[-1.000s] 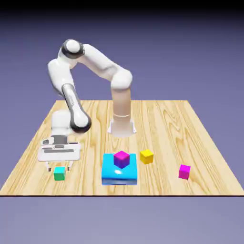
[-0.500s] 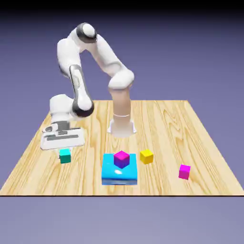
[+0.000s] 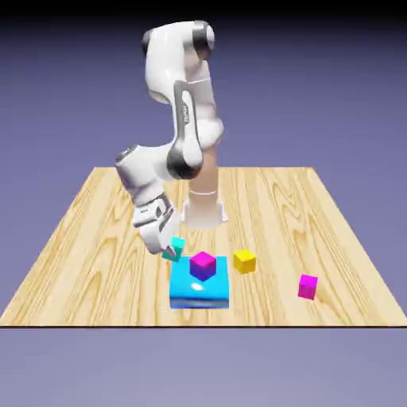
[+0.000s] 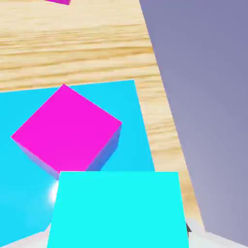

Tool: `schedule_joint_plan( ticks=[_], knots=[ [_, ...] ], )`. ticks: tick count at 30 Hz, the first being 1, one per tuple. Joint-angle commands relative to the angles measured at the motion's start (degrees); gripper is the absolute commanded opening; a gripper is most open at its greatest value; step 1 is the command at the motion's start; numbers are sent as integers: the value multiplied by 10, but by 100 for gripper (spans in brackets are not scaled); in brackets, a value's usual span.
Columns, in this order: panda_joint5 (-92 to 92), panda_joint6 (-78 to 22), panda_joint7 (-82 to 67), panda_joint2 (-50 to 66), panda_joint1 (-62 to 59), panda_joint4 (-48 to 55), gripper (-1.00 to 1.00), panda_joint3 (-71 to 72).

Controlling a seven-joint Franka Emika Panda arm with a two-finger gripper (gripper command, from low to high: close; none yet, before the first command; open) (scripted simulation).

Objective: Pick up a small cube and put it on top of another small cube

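The small teal-green cube (image 3: 174, 249) hangs tilted above the table, with my gripper (image 3: 170, 247) shut on it. It sits just to the exterior view's left of a magenta cube (image 3: 203, 265) that rests on the big flat bright-blue block (image 3: 199, 292). In the hand view the teal cube (image 4: 118, 209) fills the bottom and hides most of my fingers. Beyond it there lie the magenta cube (image 4: 68, 128) and the blue block (image 4: 138, 126).
A yellow cube (image 3: 245, 261) lies on the wooden table (image 3: 95, 238) just right of the blue block in the exterior view. A second magenta cube (image 3: 308, 286) lies farther right, near the front edge. The robot's base (image 3: 203, 211) stands behind the block.
My gripper closed on the teal cube at the exterior view's left, lifted it, and swung right with it to the blue block. The hand has tilted.
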Motion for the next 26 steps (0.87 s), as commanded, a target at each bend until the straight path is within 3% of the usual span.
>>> schedule_joint_plan(
  ticks=[1,14,23,24,26],
  knots=[
    [12,-24,-26,17,1,1,-100,15],
    [111,-279,-350,191,57,2,-100,123],
    [244,-262,-458,290,2,-18,-100,252],
    [244,-262,-458,290,2,-18,100,252],
    [223,-265,-444,274,12,-15,100,232]
  ],
)
